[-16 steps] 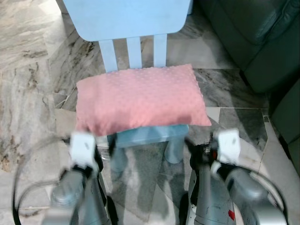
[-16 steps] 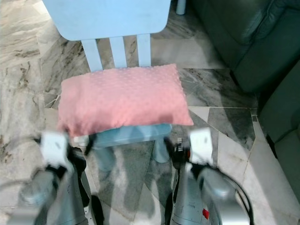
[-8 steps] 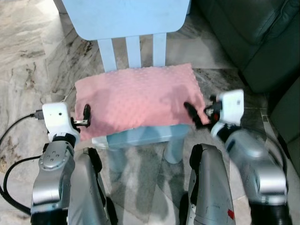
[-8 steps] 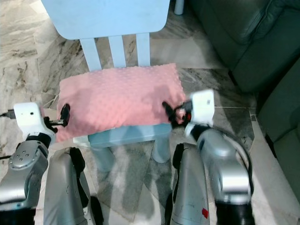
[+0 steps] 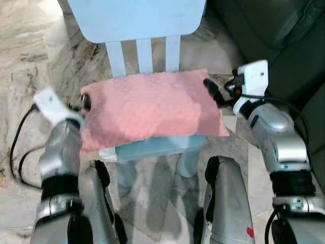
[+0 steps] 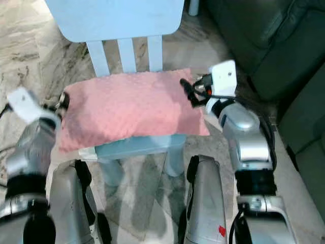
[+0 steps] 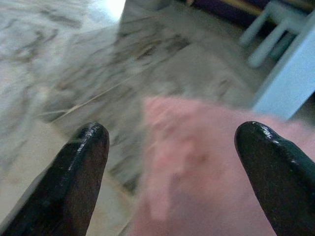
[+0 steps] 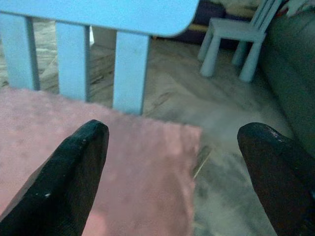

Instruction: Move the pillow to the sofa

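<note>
Pink pillow (image 5: 152, 109) on blue chair (image 5: 152, 145), frame centre. Left end effector (image 5: 85, 102), right end effector (image 5: 212, 91) both open, flanking ends. Best squeeze inward evenly, then lift.

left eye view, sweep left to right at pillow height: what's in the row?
Marble floor → left gripper at the pillow's left end → pink pillow on the blue chair → right gripper at its right end → dark sofa.
</note>
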### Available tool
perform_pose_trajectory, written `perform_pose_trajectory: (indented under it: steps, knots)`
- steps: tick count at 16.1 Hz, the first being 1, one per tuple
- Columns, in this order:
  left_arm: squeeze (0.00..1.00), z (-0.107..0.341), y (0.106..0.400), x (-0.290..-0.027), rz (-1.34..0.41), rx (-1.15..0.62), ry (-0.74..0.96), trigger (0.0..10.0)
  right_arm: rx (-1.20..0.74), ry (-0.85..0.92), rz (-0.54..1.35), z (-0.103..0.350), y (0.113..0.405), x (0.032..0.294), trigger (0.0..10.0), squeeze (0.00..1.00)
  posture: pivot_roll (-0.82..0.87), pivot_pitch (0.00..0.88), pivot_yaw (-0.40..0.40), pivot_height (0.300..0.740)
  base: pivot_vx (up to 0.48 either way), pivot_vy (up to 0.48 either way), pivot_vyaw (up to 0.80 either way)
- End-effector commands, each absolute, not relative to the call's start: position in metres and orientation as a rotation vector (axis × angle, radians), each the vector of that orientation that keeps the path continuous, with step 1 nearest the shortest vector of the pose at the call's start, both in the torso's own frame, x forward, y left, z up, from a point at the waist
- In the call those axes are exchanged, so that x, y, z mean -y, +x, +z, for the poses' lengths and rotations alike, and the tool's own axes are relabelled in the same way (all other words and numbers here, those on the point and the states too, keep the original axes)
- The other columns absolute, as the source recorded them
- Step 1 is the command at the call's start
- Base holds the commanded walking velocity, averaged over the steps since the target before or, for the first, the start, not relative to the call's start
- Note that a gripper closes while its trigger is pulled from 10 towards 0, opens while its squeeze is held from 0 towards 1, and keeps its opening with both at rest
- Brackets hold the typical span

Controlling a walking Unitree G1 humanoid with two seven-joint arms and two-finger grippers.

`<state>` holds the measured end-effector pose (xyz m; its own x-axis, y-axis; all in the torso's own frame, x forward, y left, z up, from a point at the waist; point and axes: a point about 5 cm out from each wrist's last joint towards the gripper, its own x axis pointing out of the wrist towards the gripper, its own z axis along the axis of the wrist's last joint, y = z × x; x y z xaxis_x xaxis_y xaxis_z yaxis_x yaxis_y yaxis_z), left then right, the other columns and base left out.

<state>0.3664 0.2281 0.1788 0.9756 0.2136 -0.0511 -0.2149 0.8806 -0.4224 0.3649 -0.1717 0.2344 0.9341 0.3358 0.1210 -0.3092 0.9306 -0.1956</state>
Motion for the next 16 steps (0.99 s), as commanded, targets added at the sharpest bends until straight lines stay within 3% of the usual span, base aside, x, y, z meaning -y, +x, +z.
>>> perform_pose_trajectory:
  steps: [1, 4, 7, 16]
  knots:
    - [0.0, 0.177, 0.369, -0.233, 0.224, -0.01, -0.467, 10.0, 0.166, -0.203, 0.297, 0.239, 0.369, 0.181, 10.0, 0.0, 0.02, 0.186, -0.01, 0.373, 0.0, 0.0, 0.0]
    - [0.0, 0.183, 0.384, -0.221, 0.118, -0.027, -0.529, 10.0, 0.086, -0.151, 0.252, 0.228, 0.384, 0.198, 10.0, 0.0, 0.02, 0.189, -0.003, 0.373, 0.0, 0.0, 0.0]
    - [0.0, 0.178, 0.39, -0.207, 0.038, -0.097, -0.546, 10.0, 0.019, -0.049, 0.283, 0.222, 0.396, 0.198, 10.0, 0.0, 0.03, 0.193, 0.003, 0.373, 0.0, 0.0, 0.0]
    - [0.0, 0.135, 0.376, -0.202, -0.063, -0.363, -0.52, 10.0, -0.236, 0.086, 0.454, 0.177, 0.404, 0.152, 10.0, 0.0, 0.05, 0.234, 0.014, 0.373, 0.0, 0.0, 0.0]
